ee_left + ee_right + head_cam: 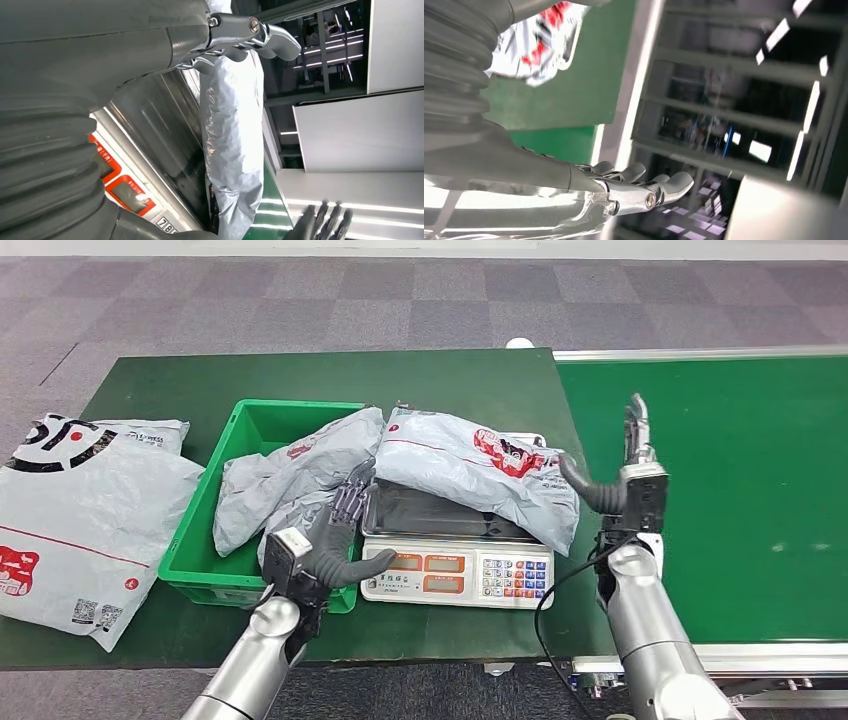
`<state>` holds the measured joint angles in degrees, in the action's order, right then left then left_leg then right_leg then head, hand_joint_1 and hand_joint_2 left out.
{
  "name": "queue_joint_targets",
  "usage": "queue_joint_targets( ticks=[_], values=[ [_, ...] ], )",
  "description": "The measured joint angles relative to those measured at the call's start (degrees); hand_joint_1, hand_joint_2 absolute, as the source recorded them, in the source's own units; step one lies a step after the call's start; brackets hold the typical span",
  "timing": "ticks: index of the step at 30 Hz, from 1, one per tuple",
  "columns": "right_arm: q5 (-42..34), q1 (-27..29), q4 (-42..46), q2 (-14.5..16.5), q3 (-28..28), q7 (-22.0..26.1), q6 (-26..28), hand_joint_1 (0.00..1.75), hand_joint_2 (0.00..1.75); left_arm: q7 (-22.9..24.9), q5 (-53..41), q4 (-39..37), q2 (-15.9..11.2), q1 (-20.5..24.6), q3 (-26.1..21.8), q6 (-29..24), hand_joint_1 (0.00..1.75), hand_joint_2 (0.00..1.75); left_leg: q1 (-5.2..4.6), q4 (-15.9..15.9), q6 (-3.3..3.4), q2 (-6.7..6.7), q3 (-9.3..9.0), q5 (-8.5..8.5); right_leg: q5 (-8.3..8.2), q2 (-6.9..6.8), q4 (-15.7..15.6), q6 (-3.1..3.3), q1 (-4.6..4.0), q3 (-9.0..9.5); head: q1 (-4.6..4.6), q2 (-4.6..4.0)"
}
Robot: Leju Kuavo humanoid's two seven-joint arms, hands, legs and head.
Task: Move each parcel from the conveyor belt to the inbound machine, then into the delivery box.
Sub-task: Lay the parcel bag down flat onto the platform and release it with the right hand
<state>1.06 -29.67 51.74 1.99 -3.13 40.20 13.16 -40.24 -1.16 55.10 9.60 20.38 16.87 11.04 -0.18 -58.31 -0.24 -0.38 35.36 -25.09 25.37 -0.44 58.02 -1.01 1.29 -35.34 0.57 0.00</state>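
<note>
While on scale (455, 575), parcel (470, 472) lies between hands — left hand (335, 540) nearer (empty).

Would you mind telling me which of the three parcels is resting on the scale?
The grey parcel with the red logo lies across the scale. The plain crumpled parcel sits in the green bin; the third parcel lies flat on the table.

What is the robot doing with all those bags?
It is sorting parcels. One grey parcel lies on the scale. The left hand reaches toward it beside the green box, which already holds another parcel. The right hand is open over the conveyor belt, holding nothing. A bigger parcel lies beside the box.
</note>
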Motion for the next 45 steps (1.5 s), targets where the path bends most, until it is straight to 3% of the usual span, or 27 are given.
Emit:
queue_joint_targets(
  ticks=[4, 11, 20, 24, 27, 36, 45],
  values=[
    [-1.6, 1.4, 0.8, 0.1, 5.0, 0.1, 3.1, 0.0, 1.75, 0.0, 0.0, 1.1, 0.1, 0.0, -0.6, -2.7, 0.0, 1.75, 0.0, 0.0, 0.0, 0.0, 0.0, 0.0, 0.0, 0.01, 0.0, 0.0, 0.0, 0.0, 0.0, 0.0],
    [0.1, 1.7, -0.1, 0.1, 11.0, 0.1, 5.6, 0.0, 1.75, 0.0, -1.3, 5.3, 0.2, -0.1, -0.8, -13.5, 0.0, 1.75, 0.01, 0.0, -0.02, 0.02, 0.01, -0.02, 0.0, 0.02, 0.0, 0.0, -0.01, -0.01, 0.0, 0.0],
    [2.4, 1.7, -2.5, 0.3, 11.6, 0.1, 6.7, 0.0, 1.75, 0.0, -4.3, 14.5, -0.1, 0.0, 0.0, -22.8, 0.0, 1.75, 0.02, 0.0, -0.03, 0.01, 0.01, -0.02, 0.0, 0.02, 0.0, 0.0, -0.02, -0.01, 0.0, 0.0],
    [2.0, 1.6, -4.3, 0.5, 11.6, 0.1, 6.0, 0.0, 1.75, 0.0, -10.4, 17.0, -0.8, 1.7, 3.9, -29.9, 0.0, 1.75, 0.01, 0.0, -0.02, -0.04, 0.03, -0.02, 0.01, -0.05, 0.0, -0.01, -0.01, -0.01, 0.0, 0.0],
    [1.9, 1.6, -5.0, 0.8, 11.6, 0.1, 5.6, 0.0, 1.75, 0.7, -15.0, 16.3, -0.8, 3.3, 6.3, -31.0, 0.0, 1.75, 0.0, 0.0, -0.02, -0.04, 0.03, -0.02, 0.01, -0.05, 0.0, -0.02, 0.0, -0.01, 0.0, 0.0],
    [2.9, -0.2, -8.2, 2.3, 11.6, 0.1, 5.4, 0.0, 1.75, 11.1, -33.6, 4.4, 4.0, 11.7, 9.8, -28.2, 0.0, 1.75, -0.01, 0.0, 0.0, 0.01, 0.01, 0.01, -0.05, 0.02, 0.0, -0.03, 0.02, -0.03, 0.0, 0.0],
    [3.9, -1.7, -10.9, 3.4, 11.5, 0.1, 5.2, 0.0, 1.75, 33.1, -48.6, -16.0, 9.4, 20.9, 12.3, -27.8, 0.0, 1.75, -0.01, 0.0, 0.0, 0.02, 0.02, 0.01, -0.05, 0.07, 0.0, -0.03, 0.01, -0.03, 0.0, 0.0]
  ],
)
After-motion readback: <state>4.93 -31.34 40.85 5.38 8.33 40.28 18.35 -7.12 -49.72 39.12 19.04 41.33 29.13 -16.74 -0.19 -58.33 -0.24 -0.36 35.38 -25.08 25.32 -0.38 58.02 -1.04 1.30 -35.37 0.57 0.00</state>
